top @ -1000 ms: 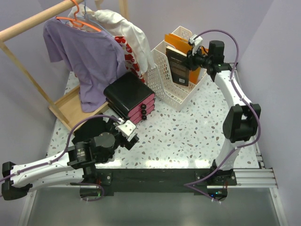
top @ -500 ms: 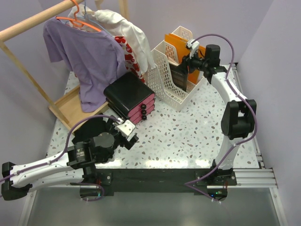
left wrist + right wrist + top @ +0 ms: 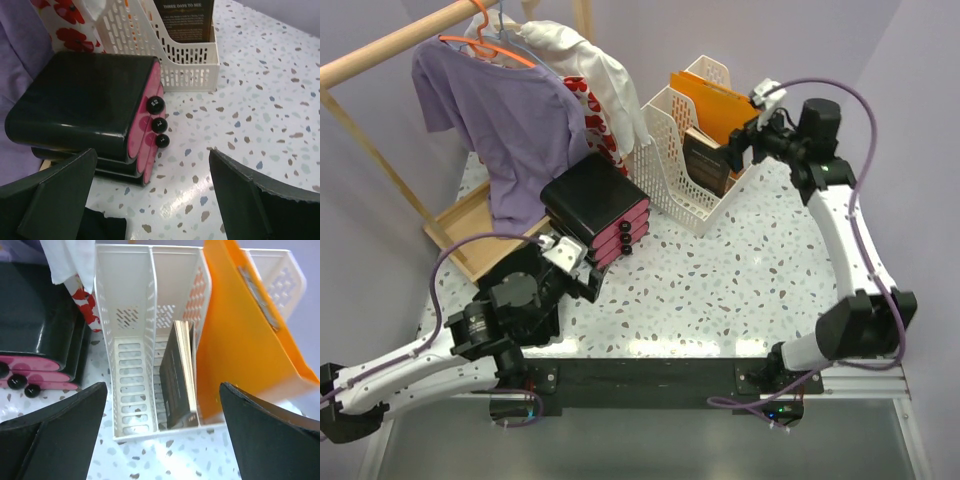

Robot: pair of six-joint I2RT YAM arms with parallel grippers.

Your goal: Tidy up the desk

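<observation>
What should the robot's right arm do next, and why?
Probably draw the right gripper back from the white file rack: its jaws stand open, and the dark book already stands inside a slot, held by nothing.

Bright, even light from above. Shadows sit soft and short. A pale glare smears the table [image 3: 192, 191] close up, the glossy black drawer box [image 3: 75, 95] catches highlights; focus is sharp overall.
</observation>
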